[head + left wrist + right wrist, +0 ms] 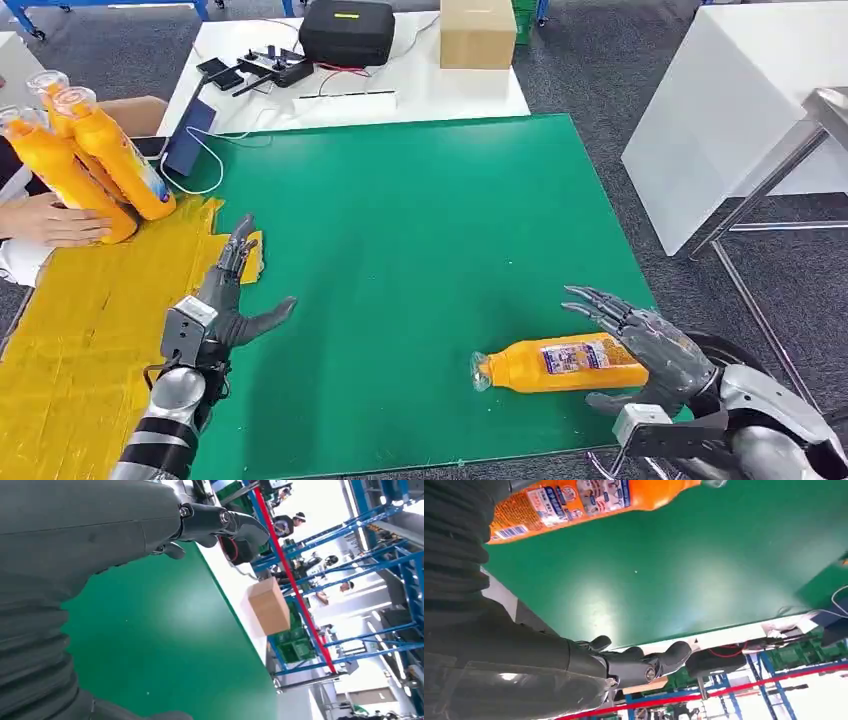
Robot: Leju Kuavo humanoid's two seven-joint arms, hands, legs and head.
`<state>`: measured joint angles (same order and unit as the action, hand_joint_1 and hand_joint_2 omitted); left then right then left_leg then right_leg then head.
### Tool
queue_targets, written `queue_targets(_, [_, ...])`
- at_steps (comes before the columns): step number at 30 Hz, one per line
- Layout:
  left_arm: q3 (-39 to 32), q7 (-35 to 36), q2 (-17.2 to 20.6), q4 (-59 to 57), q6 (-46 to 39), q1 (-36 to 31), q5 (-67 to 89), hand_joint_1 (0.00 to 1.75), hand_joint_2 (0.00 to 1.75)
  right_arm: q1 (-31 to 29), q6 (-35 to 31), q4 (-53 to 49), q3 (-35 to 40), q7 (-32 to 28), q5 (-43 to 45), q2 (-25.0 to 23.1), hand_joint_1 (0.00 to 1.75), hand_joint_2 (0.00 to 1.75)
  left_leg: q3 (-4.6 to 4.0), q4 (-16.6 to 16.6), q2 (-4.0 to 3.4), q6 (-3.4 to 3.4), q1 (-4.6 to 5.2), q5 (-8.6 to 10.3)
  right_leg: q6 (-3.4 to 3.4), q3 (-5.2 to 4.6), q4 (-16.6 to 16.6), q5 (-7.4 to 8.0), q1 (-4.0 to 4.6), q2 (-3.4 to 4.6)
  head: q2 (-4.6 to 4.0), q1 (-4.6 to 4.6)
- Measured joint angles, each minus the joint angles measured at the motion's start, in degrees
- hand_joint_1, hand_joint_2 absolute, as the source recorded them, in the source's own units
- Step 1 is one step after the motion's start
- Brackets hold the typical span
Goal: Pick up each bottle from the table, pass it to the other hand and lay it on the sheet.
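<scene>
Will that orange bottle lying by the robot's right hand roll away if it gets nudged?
Probably: the bottle lies on its side on the smooth green mat. Its glossy surface may slip in the right hand, which is open beside it.

no wording can be read anywhere. the orange bottle (565, 364) lying at the lower right of the head view carries a blue and white label (577, 357), its print too small to make out; in the right wrist view, upper left, the same label shows a barcode (510, 532) and blurred pictures.
</scene>
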<state>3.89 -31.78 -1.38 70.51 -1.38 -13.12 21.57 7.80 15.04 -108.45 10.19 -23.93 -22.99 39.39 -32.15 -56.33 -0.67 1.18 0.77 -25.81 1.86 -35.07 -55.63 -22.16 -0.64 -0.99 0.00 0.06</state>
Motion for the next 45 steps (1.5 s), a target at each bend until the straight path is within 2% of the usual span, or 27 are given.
queue_targets(9, [0.4, -0.3, -0.4, 0.8, 0.7, 0.5, -1.2, 0.0, 1.75, 2.6, -0.5, -2.3, -1.5, -0.2, -0.9, 0.3, 0.0, 1.75, 0.05, 0.0, -0.01, 0.0, 0.04, 0.03, 0.02, 0.05, 0.0, 0.02, -0.03, -0.01, 0.0, -0.02])
queue_targets(16, [0.5, -0.9, -1.9, 4.7, 2.8, 6.2, -4.5, 0.0, 1.75, 14.1, -7.2, -7.9, -6.4, 1.4, -5.0, -0.3, 0.0, 1.75, 0.01, 0.0, 0.03, 0.05, 0.03, -0.13, 0.18, 0.05, 0.0, -0.15, -0.03, -0.02, 0.0, 0.0])
queue_targets(20, [0.8, -0.6, -2.3, 6.5, 2.8, 8.0, -4.8, 0.0, 1.75, 17.1, -8.5, -8.3, -8.9, 4.7, -9.5, -1.4, 0.0, 1.75, 0.04, 0.0, -0.02, 0.05, 0.04, -0.2, 0.18, 0.05, 0.0, -0.16, -0.05, 0.01, 0.0, 0.0])
queue_targets(21, [0.9, -0.1, -2.3, 7.0, 2.8, 8.3, -4.9, 0.0, 1.75, 17.6, -9.1, -8.2, -9.3, 7.2, -12.7, -1.5, 0.0, 1.75, 0.05, 0.0, -0.03, 0.05, 0.05, -0.2, 0.18, 0.06, 0.0, -0.16, -0.05, 0.01, 0.0, 0.0])
queue_targets(23, [0.9, 0.6, -2.4, 7.8, 3.0, 8.8, -5.0, 0.0, 1.75, 17.8, -10.3, -7.3, -9.4, 11.7, -19.0, -1.6, 0.0, 1.75, 0.07, 0.0, -0.03, 0.05, 0.05, -0.2, 0.18, 0.09, 0.0, -0.16, -0.05, 0.01, 0.0, 0.0])
queue_targets(25, [1.2, 1.0, -2.4, 8.2, 3.8, 8.9, -5.5, 0.0, 1.75, 17.5, -10.8, -4.4, -9.2, 13.7, -21.5, -1.7, 0.0, 1.75, 0.12, 0.0, -0.04, 0.06, 0.06, -0.19, 0.19, 0.14, 0.0, -0.15, -0.07, 0.02, 0.0, 0.02])
queue_targets(30, [1.5, 1.2, -2.4, 8.7, 4.3, 8.8, -5.7, 0.0, 1.75, 16.1, -11.5, 1.5, -8.1, 14.7, -22.6, -1.8, 0.0, 1.75, 0.18, 0.0, -0.05, 0.07, 0.08, -0.18, 0.19, 0.18, 0.0, -0.14, -0.1, 0.02, 0.0, -0.02])
queue_targets(45, [2.2, 1.4, -2.4, 8.8, 4.9, 8.8, -6.4, 0.0, 1.75, 13.4, -12.7, 7.1, -6.0, 16.9, -24.5, -2.3, 0.0, 1.75, 0.18, 0.0, -0.08, 0.07, 0.08, -0.18, 0.19, 0.19, 0.0, -0.14, -0.1, 0.02, 0.0, 0.0])
